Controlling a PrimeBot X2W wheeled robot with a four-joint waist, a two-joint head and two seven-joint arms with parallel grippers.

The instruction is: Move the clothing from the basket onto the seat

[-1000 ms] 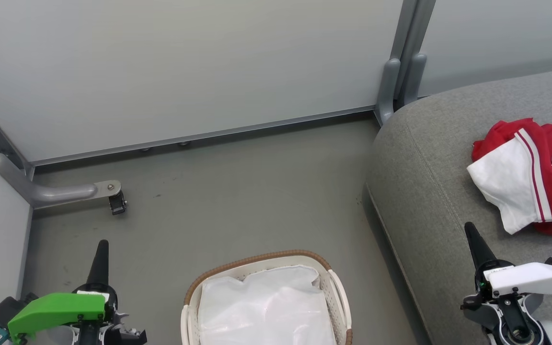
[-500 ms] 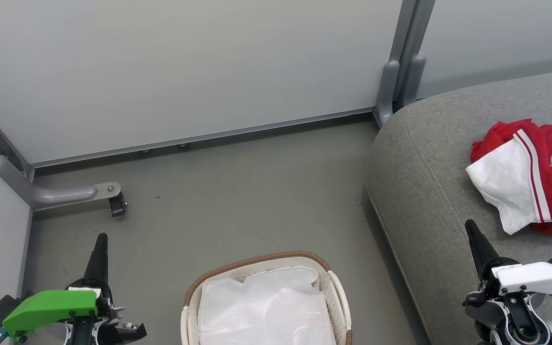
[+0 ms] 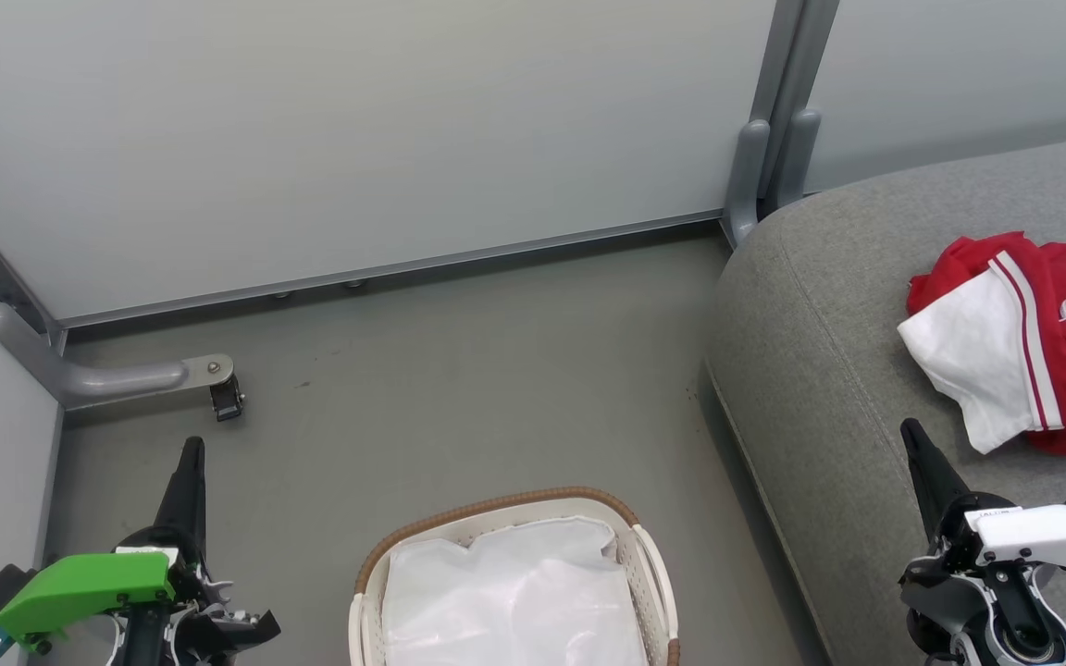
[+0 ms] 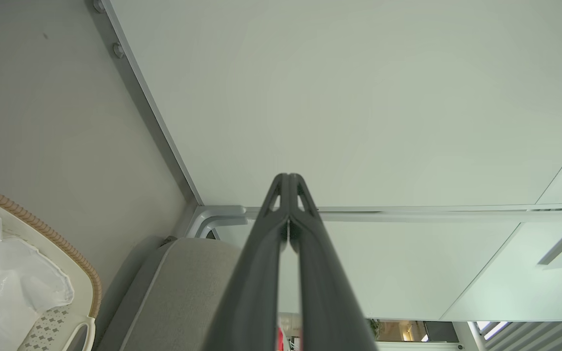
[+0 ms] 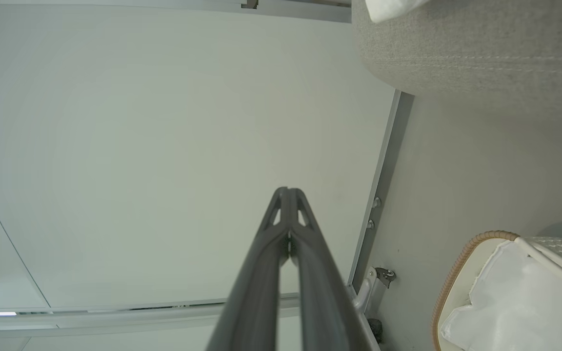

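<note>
Here, clothes point(image 3: 1005, 351): a red heap with a white panel, thin red-and-white stripes and a dark emblem. It lies on the seat at 3 o'clock in the head view and is cut off by the picture's edge.
Seat point(image 3: 820, 370): a big light-grey cushion with a stitched seam and a rounded edge, from 2 to 5 o'clock.
Basket point(image 3: 496, 507): on the floor at 6 o'clock, near the seat but apart from it. It has a brown woven rim and cream pierced walls.
Sheet point(image 3: 514, 592): thin, white and crumpled, lying inside the basket.
Left gripper point(image 3: 191, 449): at 7 o'clock over the floor, off the basket's 9 o'clock side. In its wrist view the dark fingers point(image 4: 261, 273) are pressed together, holding nothing.
Right gripper point(image 3: 910, 427): at 4 o'clock over the seat, near the white panel's lower corner but apart from it. Its fingers meet at the tips, empty.
Floor point(image 3: 459, 370): plain grey.
Wall point(image 3: 357, 129): pale panels at 12 o'clock, with a grey post point(image 3: 774, 139) at 1 o'clock.
Wheel point(image 3: 226, 400): small and dark, on a grey bracket at 8 o'clock.
</note>
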